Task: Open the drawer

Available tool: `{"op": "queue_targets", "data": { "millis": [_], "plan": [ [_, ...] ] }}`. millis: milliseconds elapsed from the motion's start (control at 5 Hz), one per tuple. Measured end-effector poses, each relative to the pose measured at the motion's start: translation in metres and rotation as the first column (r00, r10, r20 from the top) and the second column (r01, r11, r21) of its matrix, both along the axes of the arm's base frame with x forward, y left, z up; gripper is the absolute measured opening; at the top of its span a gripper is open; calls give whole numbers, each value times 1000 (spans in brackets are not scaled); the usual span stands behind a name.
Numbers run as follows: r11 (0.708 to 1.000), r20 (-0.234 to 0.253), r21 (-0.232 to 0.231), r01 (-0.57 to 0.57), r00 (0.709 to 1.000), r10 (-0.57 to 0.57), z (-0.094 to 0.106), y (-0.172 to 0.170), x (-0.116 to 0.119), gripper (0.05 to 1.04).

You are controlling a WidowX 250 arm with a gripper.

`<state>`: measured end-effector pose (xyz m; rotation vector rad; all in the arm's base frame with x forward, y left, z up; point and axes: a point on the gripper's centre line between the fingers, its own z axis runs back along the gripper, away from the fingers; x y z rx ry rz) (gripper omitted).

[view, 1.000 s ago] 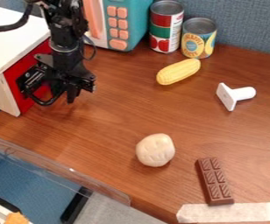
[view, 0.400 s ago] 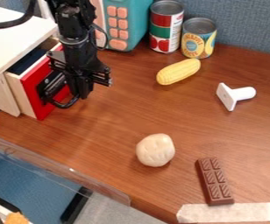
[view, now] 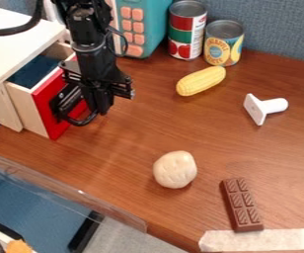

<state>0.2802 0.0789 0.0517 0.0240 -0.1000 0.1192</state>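
Observation:
My gripper (view: 100,111) hangs at the upper left, in front of the drawer and against the black handle (view: 70,106) on its front. The drawer (view: 44,99) has a red front and pale wooden sides and stands partly out of the white-topped cabinet (view: 16,42). Its dark blue inside shows between the cabinet and the red front. The fingertips sit close together beside the handle, and the arm hides part of the front; whether they hold the handle is hard to tell.
A toy microwave (view: 141,24) stands behind the arm, with two cans (view: 187,29) to its right. Corn (view: 201,81), a white peg-like piece (view: 265,107), a pale round lump (view: 175,169) and a chocolate bar (view: 242,204) lie on the table (view: 134,143).
My gripper has moved right and slightly down, away from the cabinet. The drawer has come out with it, from shut to partly open, exposing its inside.

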Motion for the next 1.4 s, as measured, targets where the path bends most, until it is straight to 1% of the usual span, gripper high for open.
{"op": "queue_targets", "data": {
  "millis": [400,1000,1200,1400],
  "plan": [
    [999,3,-47,15,1000,-14,1,-21,-2,106],
    [996,23,-84,29,999,-27,9,-46,0,106],
    [996,23,-85,33,999,-31,9,-49,-2,145],
    [996,39,-92,7,999,-3,18,-52,-3,350]
  ]
}}
